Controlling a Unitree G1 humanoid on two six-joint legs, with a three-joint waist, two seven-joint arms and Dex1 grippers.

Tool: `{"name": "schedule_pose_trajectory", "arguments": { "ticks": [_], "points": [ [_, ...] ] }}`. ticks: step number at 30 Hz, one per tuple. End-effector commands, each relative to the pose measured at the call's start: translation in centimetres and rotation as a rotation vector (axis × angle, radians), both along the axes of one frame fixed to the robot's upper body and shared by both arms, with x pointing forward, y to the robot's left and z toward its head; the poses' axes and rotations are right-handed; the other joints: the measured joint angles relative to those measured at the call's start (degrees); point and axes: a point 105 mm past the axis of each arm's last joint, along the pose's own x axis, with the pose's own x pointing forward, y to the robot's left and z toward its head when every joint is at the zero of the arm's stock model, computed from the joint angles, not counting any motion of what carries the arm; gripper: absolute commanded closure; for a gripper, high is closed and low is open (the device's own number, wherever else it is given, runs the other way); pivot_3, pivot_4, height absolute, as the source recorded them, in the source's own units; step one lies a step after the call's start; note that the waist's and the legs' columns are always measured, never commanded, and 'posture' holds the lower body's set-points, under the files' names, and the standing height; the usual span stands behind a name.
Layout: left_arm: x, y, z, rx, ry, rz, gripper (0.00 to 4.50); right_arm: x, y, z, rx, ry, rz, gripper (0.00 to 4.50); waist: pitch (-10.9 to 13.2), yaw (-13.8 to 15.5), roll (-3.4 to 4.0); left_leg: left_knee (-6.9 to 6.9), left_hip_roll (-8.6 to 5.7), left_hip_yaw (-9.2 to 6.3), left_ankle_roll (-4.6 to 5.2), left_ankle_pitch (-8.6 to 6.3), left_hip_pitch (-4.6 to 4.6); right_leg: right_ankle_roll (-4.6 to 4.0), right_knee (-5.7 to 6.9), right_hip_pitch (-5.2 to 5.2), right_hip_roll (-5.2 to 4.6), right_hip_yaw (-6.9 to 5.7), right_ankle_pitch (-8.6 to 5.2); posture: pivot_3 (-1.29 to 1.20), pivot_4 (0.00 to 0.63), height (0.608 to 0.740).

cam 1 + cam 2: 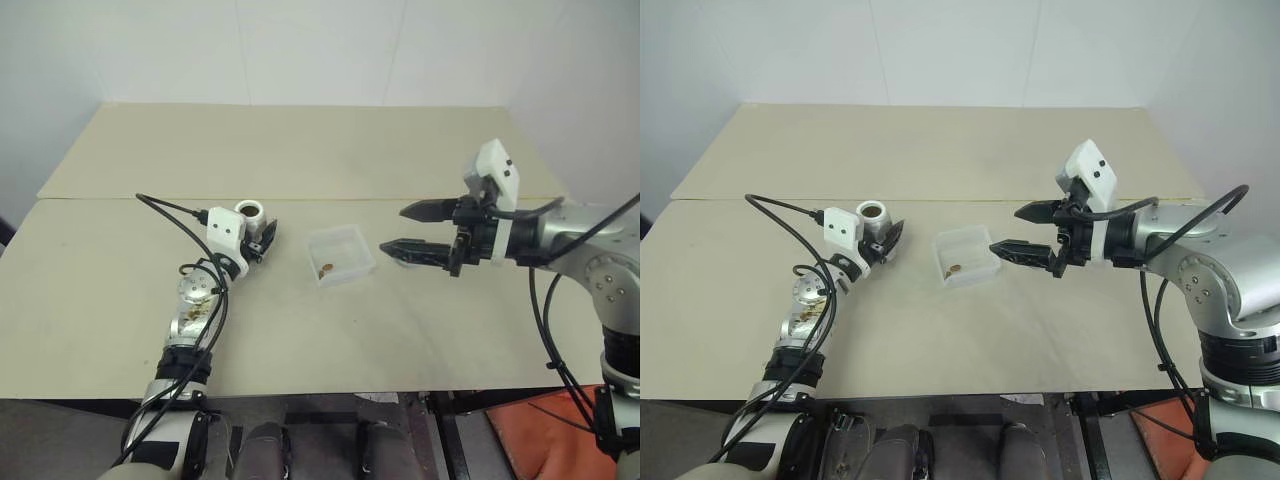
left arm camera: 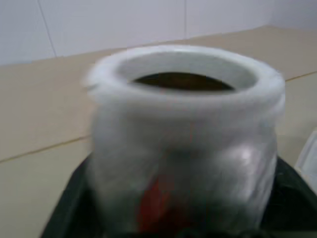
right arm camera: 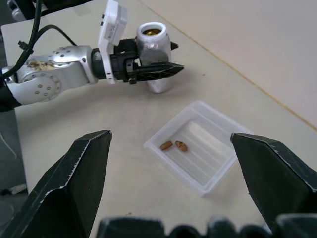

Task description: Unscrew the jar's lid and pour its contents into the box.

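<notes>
Your left tool (image 3: 148,72) stands at the jar (image 3: 154,42), which sits upright on the bench (image 1: 300,150) with its mouth uncovered. In the right wrist view one black finger runs level across the front of the jar's body and the tip of the other shows just past its far side, so the jar lies between the two fingers. You cannot tell from the pictures whether those fingers press on the jar or stand slightly off it. In the left wrist view the jar sits close between the dark fingers, with its red label low on the body.

Your right tool (image 1: 408,228) hangs above the bench, released, its two fingers spread wide with nothing between them. It points toward the box (image 1: 340,254), with its lower fingertip just beside the box's near corner on the robot's right.

The box lies flat on the bench between the two tools, near the jar on the robot's right of it and apart from it. Two small brown lumps, the contents (image 3: 174,145), rest on the box floor, side by side.
</notes>
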Motion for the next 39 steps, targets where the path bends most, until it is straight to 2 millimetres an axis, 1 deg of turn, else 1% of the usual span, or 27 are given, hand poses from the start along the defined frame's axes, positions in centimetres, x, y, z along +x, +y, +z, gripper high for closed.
{"name": "schedule_pose_trajectory", "arguments": {
  "ticks": [1, 4, 9, 14, 16, 18, 19, 23, 26, 31, 34, 39],
  "points": [
    [-1.0, 0.5, 1.6, 0.000, -0.051, -0.015, 0.03, -0.6, -0.3, 1.4, 0.005, -0.059, 0.000, 0.00, 0.00, -0.09, 0.00, 0.00, 0.00, -0.01, 0.00, 0.00, 0.00, 0.00, 0.00, 0.00, 0.00, 0.00, 0.00, 0.00, 0.150, 0.740],
    [-2.3, 1.8, 1.7, 0.011, -0.026, -0.004, 0.01, -0.7, -0.3, 1.3, 0.000, -0.058, 0.003, 0.00, 0.00, -0.38, 0.00, -0.01, 0.02, -0.01, 0.00, 0.00, 0.00, 0.00, 0.00, -0.02, 0.00, 0.01, 0.00, 0.00, 0.150, 0.740],
    [-6.4, 3.1, 1.3, 0.029, 0.061, -0.042, 0.01, -1.0, -0.4, 1.0, -0.008, -0.057, 0.003, 0.00, -0.01, -0.74, 0.02, -0.04, 0.06, -0.06, 0.01, -0.01, 0.01, 0.00, 0.01, -0.05, 0.00, 0.04, 0.00, 0.00, 0.150, 0.740],
    [-9.8, 3.8, 1.7, 0.078, 0.116, -0.057, 0.01, -1.2, -0.6, 0.4, -0.016, -0.042, 0.001, 0.00, -0.01, -0.32, 0.03, -0.03, 0.06, -0.08, 0.31, -0.20, 0.03, -0.01, -0.08, -0.03, 0.00, 0.03, -0.01, 0.00, 0.150, 0.740],
    [-11.8, 3.7, 4.3, 0.118, 0.080, -0.142, 0.01, -1.4, -0.8, 0.1, -0.036, -0.043, -0.005, 0.00, -0.02, -0.04, 0.03, -0.03, 0.06, -0.08, 0.31, -0.20, 0.04, -0.01, -0.08, -0.04, 0.00, 0.05, -0.01, 0.00, 0.150, 0.740],
    [-13.3, 3.5, 6.4, 0.159, 0.046, -0.228, 0.01, -1.6, -1.0, -0.1, -0.052, -0.052, -0.001, 0.00, -0.02, -0.18, 0.01, -0.06, 0.09, -0.08, 0.26, -0.19, 0.02, -0.02, -0.06, -0.08, 0.01, 0.04, -0.02, 0.00, 0.150, 0.740],
    [-13.8, 3.5, 7.1, 0.185, 0.048, -0.281, 0.01, -1.8, -1.0, -0.1, -0.057, -0.060, 0.006, 0.00, -0.02, -0.17, 0.01, -0.07, 0.08, -0.07, 0.22, -0.17, 0.02, -0.02, -0.08, -0.09, 0.01, 0.07, -0.02, 0.00, 0.150, 0.740],
    [-16.1, 3.8, 8.7, 0.249, 0.050, -0.496, 0.01, -2.5, -1.2, -0.2, -0.069, -0.075, 0.042, 0.00, -0.09, -0.16, 0.14, -0.07, 0.04, 0.04, 0.25, -0.18, 0.12, -0.02, -0.16, -0.10, 0.01, 0.17, -0.04, 0.00, 0.150, 0.740],
    [-16.6, 3.8, 10.0, 0.277, 0.022, -0.602, 0.01, -2.5, -1.4, -0.3, -0.082, -0.091, 0.032, 0.00, -0.09, -0.07, 0.13, -0.19, 0.04, 0.08, 0.25, -0.18, 0.22, -0.03, -0.18, -0.07, 0.01, 0.16, -0.06, 0.00, 0.150, 0.740],
    [-16.9, 3.4, 11.3, 0.265, -0.007, -0.687, 0.01, -2.6, -1.8, -0.2, -0.087, -0.112, 0.008, 0.00, -0.09, -0.08, 0.13, -0.27, 0.00, 0.11, 0.20, -0.15, 0.25, -0.04, -0.19, -0.06, 0.01, 0.20, -0.06, 0.00, 0.150, 0.740],
    [-16.4, 3.2, 11.3, 0.280, -0.022, -0.689, 0.01, -3.0, -1.8, -0.1, -0.068, -0.123, 0.003, 0.00, -0.09, -0.08, 0.13, -0.32, -0.01, 0.14, -0.06, 0.00, 0.25, -0.03, -0.18, -0.06, 0.01, 0.21, -0.06, 0.00, 0.150, 0.740],
    [-16.2, 3.1, 11.2, 0.277, -0.026, -0.708, 0.01, -3.6, -1.6, 0.1, -0.056, -0.154, 0.009, 0.00, -0.09, -0.08, 0.13, -0.39, -0.01, 0.14, -0.06, 0.00, 0.34, -0.04, -0.20, -0.05, 0.01, 0.24, -0.06, 0.00, 0.150, 0.740]
  ]
}}
